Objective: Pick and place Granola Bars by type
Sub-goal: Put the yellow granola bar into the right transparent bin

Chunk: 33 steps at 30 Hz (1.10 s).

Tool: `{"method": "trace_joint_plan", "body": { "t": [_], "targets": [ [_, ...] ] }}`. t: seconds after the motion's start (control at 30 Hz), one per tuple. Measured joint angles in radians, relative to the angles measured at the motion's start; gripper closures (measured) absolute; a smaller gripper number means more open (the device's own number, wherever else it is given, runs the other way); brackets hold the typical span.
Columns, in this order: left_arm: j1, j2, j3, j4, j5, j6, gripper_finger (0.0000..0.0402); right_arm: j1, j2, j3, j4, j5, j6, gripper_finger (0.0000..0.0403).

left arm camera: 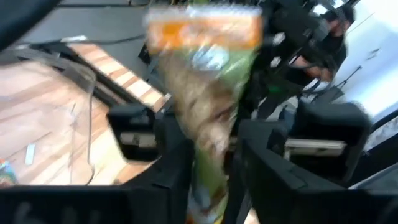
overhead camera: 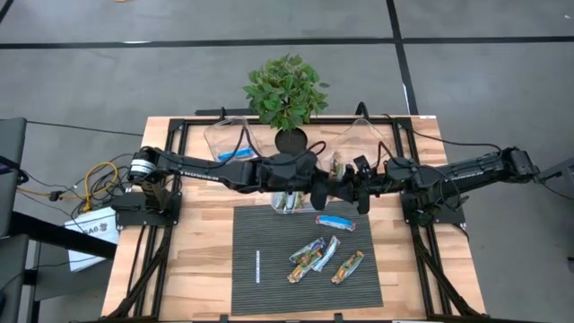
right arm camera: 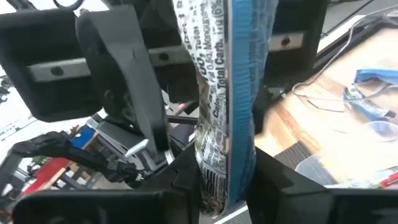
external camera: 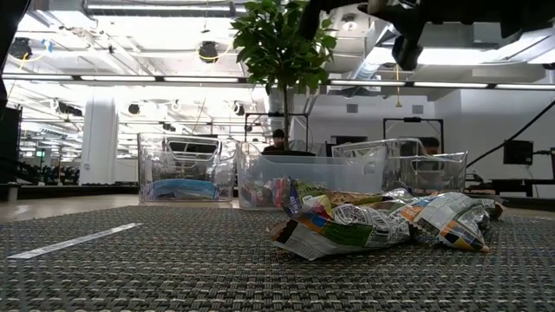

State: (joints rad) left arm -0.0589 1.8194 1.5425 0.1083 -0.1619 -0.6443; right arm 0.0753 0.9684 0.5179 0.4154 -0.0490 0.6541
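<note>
A: What's nearest?
B: Loose granola bars [overhead camera: 316, 256] on the dark mat [overhead camera: 260, 292], below the potted plant [overhead camera: 285, 90].
A: The claws?
B: Below that plant, left claw [left arm camera: 211, 158] has a green-orange bar [left arm camera: 208, 93] between parted fingers; right claw [right arm camera: 227, 171] clamps the same bar [right arm camera: 233, 93].

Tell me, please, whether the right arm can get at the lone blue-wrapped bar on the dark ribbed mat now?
Probably not yet: the right gripper is shut on a green-orange bar, close against the left gripper. The lone blue-wrapped bar itself lies uncovered close by.
</note>
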Motion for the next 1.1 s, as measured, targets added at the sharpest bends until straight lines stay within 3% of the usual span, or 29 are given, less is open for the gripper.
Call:
{"method": "trace_joint_plan", "body": {
  "t": [0.17, 0.33, 0.67, 1.1],
  "targets": [
    [0.000, 0.000, 0.000, -0.031, -0.001, 0.003, 0.0211, -0.015, -0.003, 0.000, -0.022, -0.001, -0.009, 0.0327],
    [0.000, -0.011, 0.000, -0.108, -0.030, 0.018, 0.0183, -0.057, -0.061, 0.000, -0.135, -0.004, -0.038, 0.0327],
    [0.000, -0.083, 0.000, -0.340, -0.125, 0.017, 0.0177, -0.208, -0.231, 0.000, -0.424, 0.007, -0.085, 0.0326],
    [-0.014, -0.086, 0.000, -0.394, -0.096, -0.014, 0.0177, -0.416, -0.218, 0.000, -0.619, 0.055, -0.220, 0.0326]
  ]
}}
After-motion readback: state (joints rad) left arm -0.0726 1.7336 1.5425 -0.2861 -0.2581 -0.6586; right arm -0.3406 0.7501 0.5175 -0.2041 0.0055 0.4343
